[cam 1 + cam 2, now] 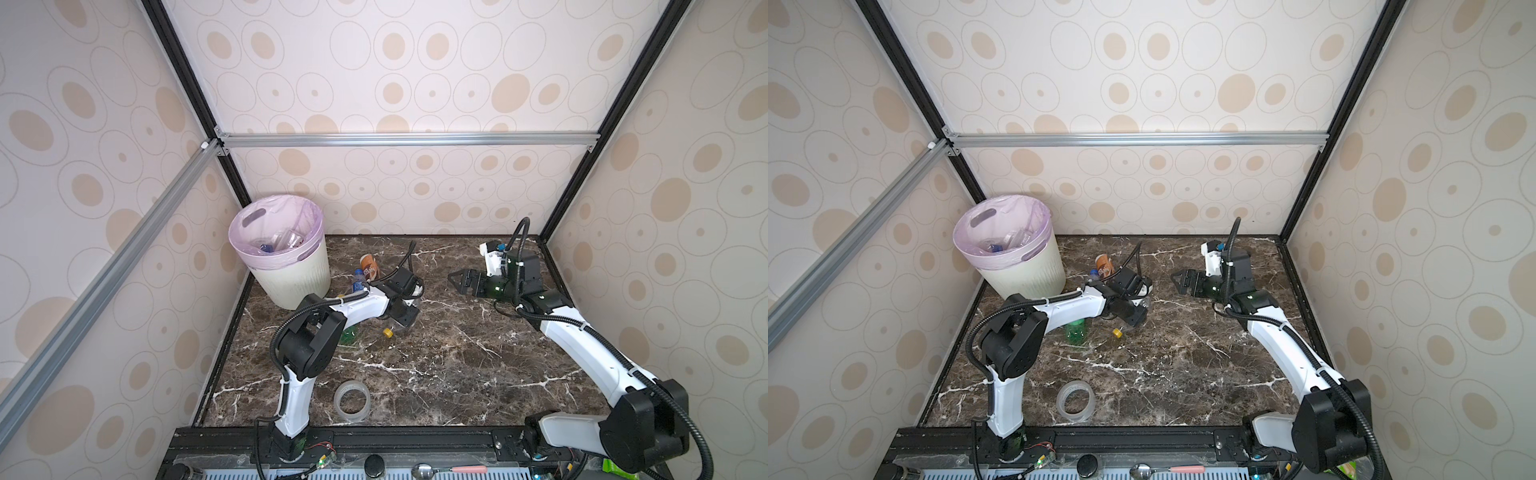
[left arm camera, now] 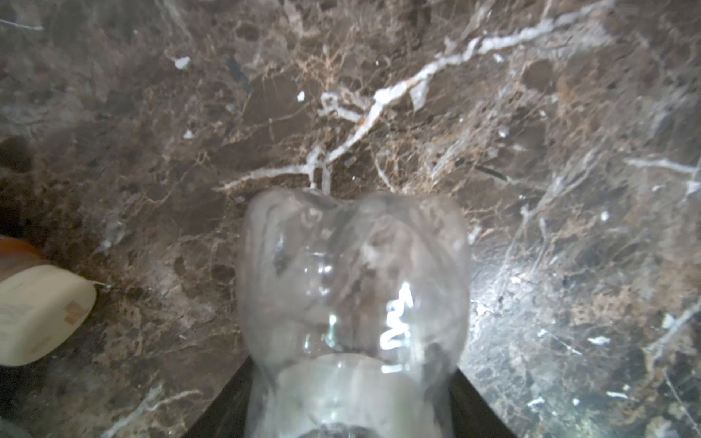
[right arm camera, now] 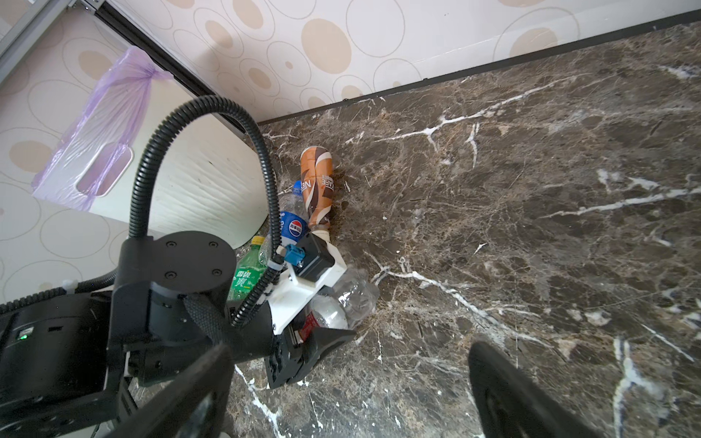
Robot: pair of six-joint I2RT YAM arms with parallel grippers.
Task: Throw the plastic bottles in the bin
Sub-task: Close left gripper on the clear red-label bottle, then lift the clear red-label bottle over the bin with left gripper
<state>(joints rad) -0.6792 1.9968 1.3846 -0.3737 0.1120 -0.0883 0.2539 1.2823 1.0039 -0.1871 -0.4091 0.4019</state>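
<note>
Left arm (image 1: 361, 305) and right arm (image 1: 561, 332): white link shells, black joint housings. Black corrugated conduit (image 3: 266, 163) runs along each arm, fixed with white ties (image 3: 69, 284). Right gripper (image 1: 455, 284): black, wedge-shaped fingers. On the left arm: a round black cap (image 3: 189, 258) with four screws, a blue connector (image 3: 295, 255) and a green indicator light (image 3: 23, 336).

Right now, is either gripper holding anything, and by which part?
The left gripper grips the clear bottle across its body, base end poking out. The right gripper is open and empty.

Cream bin (image 1: 295, 286) upright (bottles (image 1: 286, 241) inside); clear bottle (image 2: 352, 288) in the left gripper; brown bottle (image 1: 369, 266), green bottle (image 1: 1076, 332) lying nearby
</note>
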